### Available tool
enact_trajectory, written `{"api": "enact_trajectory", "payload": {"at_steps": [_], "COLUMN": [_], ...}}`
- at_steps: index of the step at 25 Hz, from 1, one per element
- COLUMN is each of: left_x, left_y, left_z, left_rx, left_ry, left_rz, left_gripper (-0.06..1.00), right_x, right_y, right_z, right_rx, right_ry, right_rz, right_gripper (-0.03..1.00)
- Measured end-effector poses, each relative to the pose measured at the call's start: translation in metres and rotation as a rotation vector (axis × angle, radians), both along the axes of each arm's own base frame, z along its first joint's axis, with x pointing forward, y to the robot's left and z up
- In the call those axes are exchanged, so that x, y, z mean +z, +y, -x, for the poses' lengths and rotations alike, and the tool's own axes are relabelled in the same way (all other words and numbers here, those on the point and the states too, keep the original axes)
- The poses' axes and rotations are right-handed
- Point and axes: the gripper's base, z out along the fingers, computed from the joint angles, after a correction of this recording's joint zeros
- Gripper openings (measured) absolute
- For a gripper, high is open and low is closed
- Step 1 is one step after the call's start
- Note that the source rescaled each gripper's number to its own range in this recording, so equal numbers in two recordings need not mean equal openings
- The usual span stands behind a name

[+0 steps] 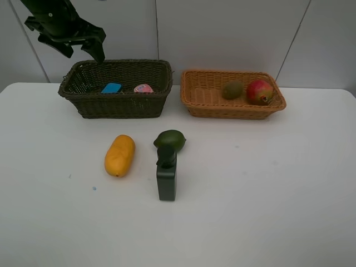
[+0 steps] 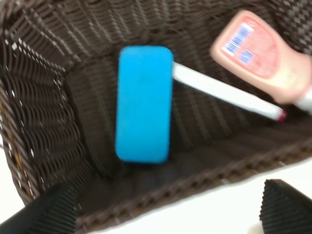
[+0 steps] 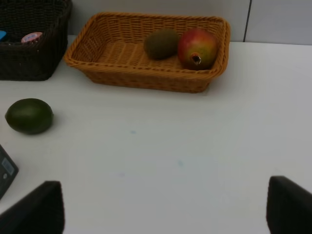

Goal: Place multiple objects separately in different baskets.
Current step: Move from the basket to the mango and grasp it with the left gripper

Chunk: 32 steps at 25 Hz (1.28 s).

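Our left gripper (image 1: 83,50) hangs spread wide and empty over the left end of the dark basket (image 1: 117,105). The blue eraser (image 2: 145,103), a rounded block, lies flat right below it. Just beside the eraser lie a white marker (image 2: 224,92) and a pink bottle (image 2: 261,53). The shallower tan basket (image 1: 233,108), woven like the dark one, holds a kiwi (image 1: 232,89) and a pomegranate (image 1: 260,92) side by side. Our right gripper (image 3: 161,207), also spread and empty, hovers over the white table (image 1: 278,194). There we see the mango (image 1: 119,155), the avocado (image 1: 170,140) and the upright dark bottle (image 1: 166,178).
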Motion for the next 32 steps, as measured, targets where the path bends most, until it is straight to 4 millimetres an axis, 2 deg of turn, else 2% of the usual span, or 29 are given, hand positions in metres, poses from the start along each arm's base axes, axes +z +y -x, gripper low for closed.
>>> {"api": "enact_trajectory", "payload": {"at_steps": [4, 6, 11, 14, 17, 25, 32], "left_x": [0.019, 0.022, 0.022, 0.014, 0.004, -0.027, -0.049], "left_y": [0.001, 0.001, -0.020, -0.035, -0.042, -0.042, -0.042], "left_z": [0.020, 0.032, 0.068, 0.087, 0.097, 0.113, 0.119], "left_rx": [0.014, 0.012, -0.042, -0.067, -0.052, 0.093, 0.167], "left_ry": [0.028, 0.044, 0.076, 0.102, 0.119, 0.239, 0.245], "left_rz": [0.032, 0.034, 0.039, 0.043, 0.054, 0.096, 0.143], "left_gripper": [1.00, 1.00, 1.00, 1.00, 1.00, 1.00, 1.00], "right_x": [0.000, 0.000, 0.000, 0.000, 0.000, 0.000, 0.000], "right_y": [0.000, 0.000, 0.000, 0.000, 0.000, 0.000, 0.000], "right_z": [0.000, 0.000, 0.000, 0.000, 0.000, 0.000, 0.000], "right_rx": [0.000, 0.000, 0.000, 0.000, 0.000, 0.000, 0.000], "right_ry": [0.000, 0.000, 0.000, 0.000, 0.000, 0.000, 0.000], "right_rz": [0.000, 0.000, 0.000, 0.000, 0.000, 0.000, 0.000], "right_gripper": [1.00, 1.00, 1.00, 1.00, 1.00, 1.00, 1.00]}}
